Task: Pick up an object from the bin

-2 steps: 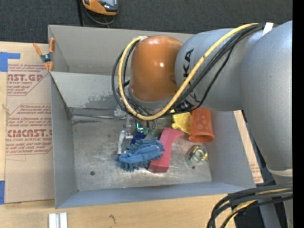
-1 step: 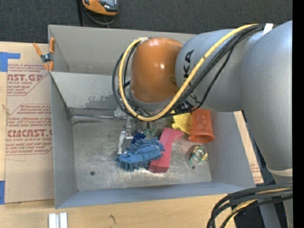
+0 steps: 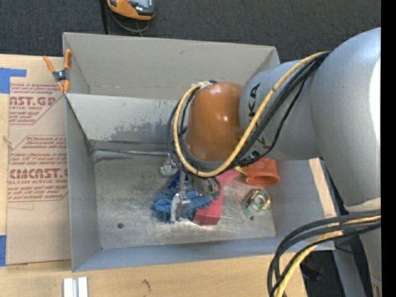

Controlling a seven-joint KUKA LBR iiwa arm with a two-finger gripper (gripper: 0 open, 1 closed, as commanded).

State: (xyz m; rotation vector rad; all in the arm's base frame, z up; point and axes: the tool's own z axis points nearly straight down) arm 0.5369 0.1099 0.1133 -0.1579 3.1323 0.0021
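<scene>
My gripper is down in the middle of the bin, under the arm's wrist, on top of a crumpled blue thing. Part of that blue thing is hidden beneath the gripper. Touching the gripper's right side is a red-pink block that lies on the bin floor. A lighter pink piece shows just above the block, partly under the wrist.
An orange cup-like thing lies on its side by the right wall. Below it is a small green and white thing. The bin floor to the left of the blue thing is bare metal. The arm covers the bin's upper right.
</scene>
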